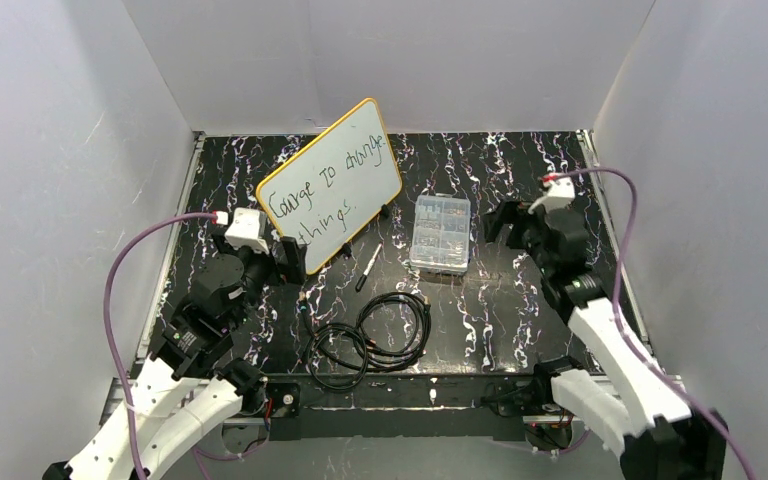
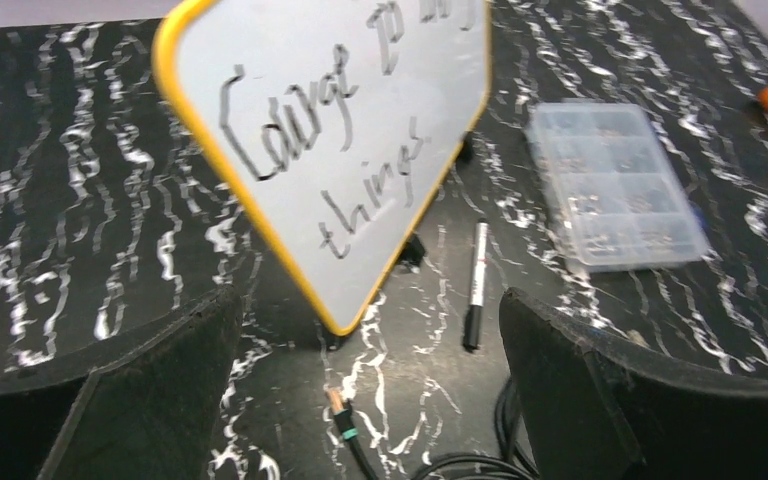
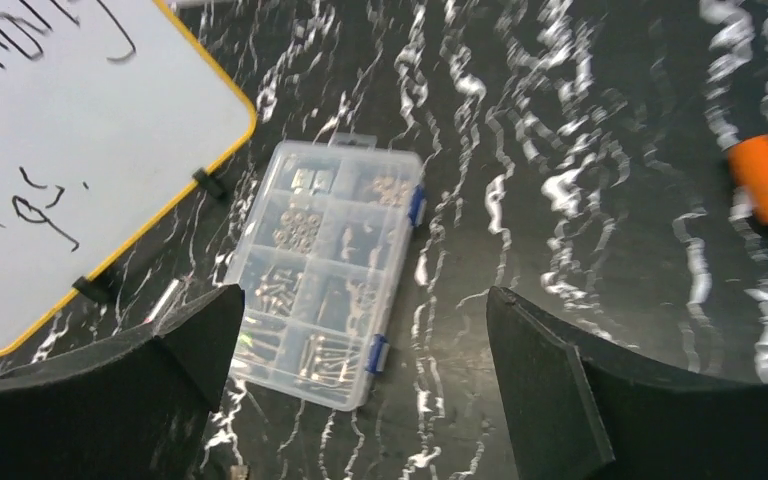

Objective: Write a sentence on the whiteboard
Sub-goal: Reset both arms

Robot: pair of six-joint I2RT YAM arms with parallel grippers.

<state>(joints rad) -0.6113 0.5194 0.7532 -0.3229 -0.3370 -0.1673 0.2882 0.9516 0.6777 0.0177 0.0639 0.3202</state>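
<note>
The whiteboard (image 1: 360, 195) is standing tilted on the desk (image 1: 520, 300), propped on small black feet. Its lower corner is sitting just ahead of the left pincer (image 2: 368, 310), almost between that pincer's tips. The left pincer is gaping wide and gripping nothing. The right pincer (image 3: 365, 295) is likewise hanging with its jaws apart and empty, and from it the whiteboard is lying ahead and to the left. The box (image 3: 325, 275) is resting directly ahead of the right pincer, apart from the whiteboard. The marker (image 2: 475, 285) is lying flat on the desk, ahead and a little right of the left pincer, beside the whiteboard's lower edge and touching neither pincer. The sentence (image 1: 298, 198) is running across the whiteboard in two lines, reading roughly "Courage to change things".

Judging by this, the writing is looking finished and the step in hand is getting clear. Doing that well is calling for the left pincer drawing straight back and up, jaws off the yellow rim, since a nudge is risking tipping the propped whiteboard or smearing the ink. The right pincer is needing only to lift away above the box.
</note>
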